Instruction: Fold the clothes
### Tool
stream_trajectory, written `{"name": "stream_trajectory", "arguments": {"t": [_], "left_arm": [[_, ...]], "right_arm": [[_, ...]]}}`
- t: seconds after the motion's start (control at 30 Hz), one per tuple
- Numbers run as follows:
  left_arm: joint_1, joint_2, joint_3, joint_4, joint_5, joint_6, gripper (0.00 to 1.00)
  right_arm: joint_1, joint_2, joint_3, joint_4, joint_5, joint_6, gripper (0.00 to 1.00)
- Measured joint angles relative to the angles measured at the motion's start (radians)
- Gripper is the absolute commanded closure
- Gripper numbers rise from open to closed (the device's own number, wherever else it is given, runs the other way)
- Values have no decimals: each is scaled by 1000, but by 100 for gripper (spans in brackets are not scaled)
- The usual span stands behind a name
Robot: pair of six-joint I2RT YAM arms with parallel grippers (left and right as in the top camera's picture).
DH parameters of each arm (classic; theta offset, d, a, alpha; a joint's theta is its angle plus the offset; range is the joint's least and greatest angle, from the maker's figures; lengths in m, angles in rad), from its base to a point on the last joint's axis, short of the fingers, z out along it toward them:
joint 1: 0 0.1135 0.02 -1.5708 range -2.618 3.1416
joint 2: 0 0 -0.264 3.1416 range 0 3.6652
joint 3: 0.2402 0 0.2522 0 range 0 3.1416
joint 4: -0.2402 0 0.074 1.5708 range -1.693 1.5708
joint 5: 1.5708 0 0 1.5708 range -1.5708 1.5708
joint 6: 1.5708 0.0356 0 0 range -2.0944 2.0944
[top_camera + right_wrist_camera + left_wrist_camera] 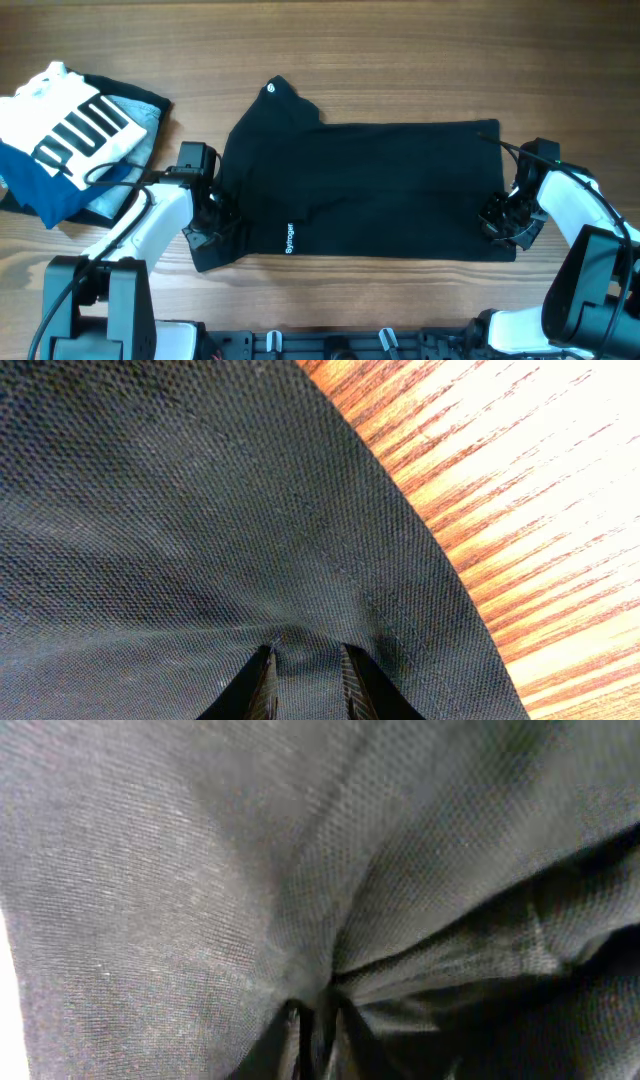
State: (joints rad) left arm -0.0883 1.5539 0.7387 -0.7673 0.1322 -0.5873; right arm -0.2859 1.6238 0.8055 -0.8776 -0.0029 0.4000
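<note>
At opposite ends, nearly closed fingers (250,695) pinch the black T-shirt (380,190).

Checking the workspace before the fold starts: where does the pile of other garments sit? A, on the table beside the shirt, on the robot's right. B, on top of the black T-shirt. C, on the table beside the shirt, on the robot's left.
C: the overhead view shows the pile of garments on the table, apart from the black T-shirt, on the robot's left.

Black T-shirt (380,190); white garment (85,125), black lettering
</note>
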Motion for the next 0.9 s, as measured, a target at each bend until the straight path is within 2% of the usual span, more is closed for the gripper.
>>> {"name": "stream_trajectory", "arguments": {"t": [0.03,0.1,0.27,0.4,0.43,0.5,0.57,0.63,0.73,0.9], "left_arm": [[0,2,3,1,26,9,61],[0,6,7,0,50,47,58],[2,27,36,-44,106,139,56],[2,33,161,-168,97,187,51],[2,31,195,-183,90,193,49],[2,22,275,-220,74,209,41],[2,-3,345,-236,67,229,38],[2,-26,408,-260,64,263,35],[2,-37,491,-311,60,333,30],[2,-37,598,-336,55,407,29]], "right_arm": [[0,0,0,0,0,0,72],[-1,0,0,-2,3,3,68],[-6,-1,0,-5,4,-1,66],[-6,-1,8,-24,-3,-2,65],[-6,-2,14,-34,-5,-2,63],[-6,-17,44,-61,-19,-4,48],[-7,-43,79,-78,-35,-19,40],[-6,-74,124,-95,-57,-30,35],[-6,-98,188,-136,-84,-51,33],[-6,-103,284,-185,-126,-92,27]]}}
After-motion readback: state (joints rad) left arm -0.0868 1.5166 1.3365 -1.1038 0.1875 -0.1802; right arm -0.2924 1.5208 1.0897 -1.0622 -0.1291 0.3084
